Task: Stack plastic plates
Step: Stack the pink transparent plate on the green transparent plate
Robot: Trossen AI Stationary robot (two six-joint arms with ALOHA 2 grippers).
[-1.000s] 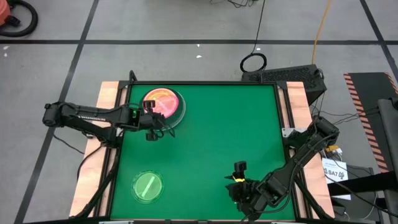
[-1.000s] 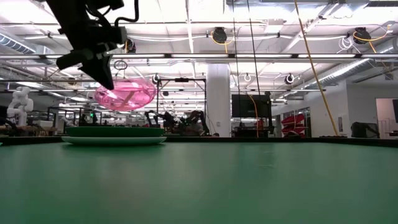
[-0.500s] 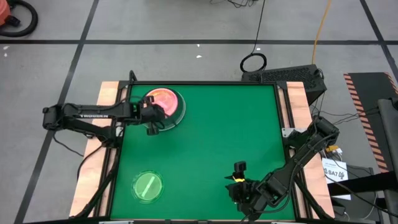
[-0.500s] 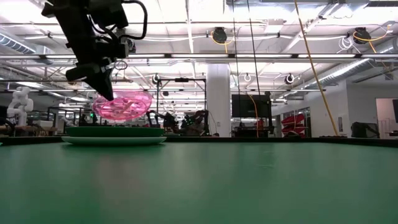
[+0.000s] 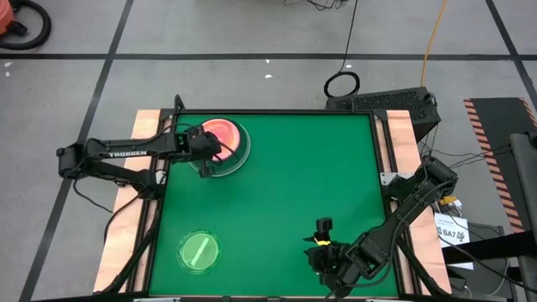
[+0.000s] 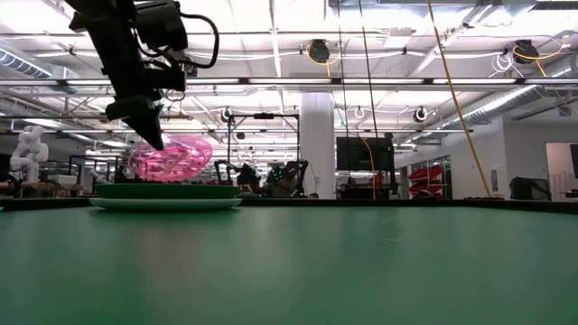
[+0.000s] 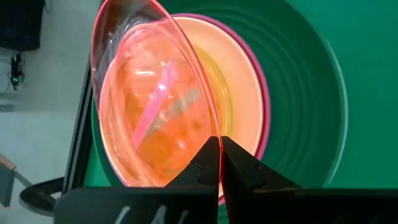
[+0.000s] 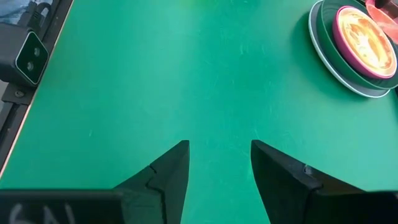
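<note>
My left gripper [image 7: 221, 142] is shut on a see-through pink plate [image 7: 149, 106] and hovers over the stack near the table's far left corner. The stack [image 5: 237, 156] has a pale plate at the bottom, then a dark-green plate [image 6: 167, 190], a hot-pink plate [image 7: 264, 93] and an amber one [image 7: 233, 81] on top. A see-through green plate [image 5: 200, 251] with a stripe lies flat near the table's near left corner. My right gripper [image 8: 217, 158] is open and waits well above the table at the near right, touching nothing. My left gripper pinches the pink plate's rim [image 7: 214, 127] between its two fingers, at the side of the plate toward the near edge. The fingers [image 6: 153, 135] come from above, pointing steeply down. The plate [image 6: 172, 158] is tilted, just above the stack; I cannot tell whether its low edge touches it.
Wooden strips [image 5: 149, 126] border the green mat on the left and right. The mat's middle and far right [image 5: 319, 168] show open surface. In the low view the room behind holds pillars, lights and machines.
My left gripper has moved toward the far edge and down toward the stack, staying shut on the pink plate. The plate has come down with it, from well above the stack to just over its top, still tilted.
</note>
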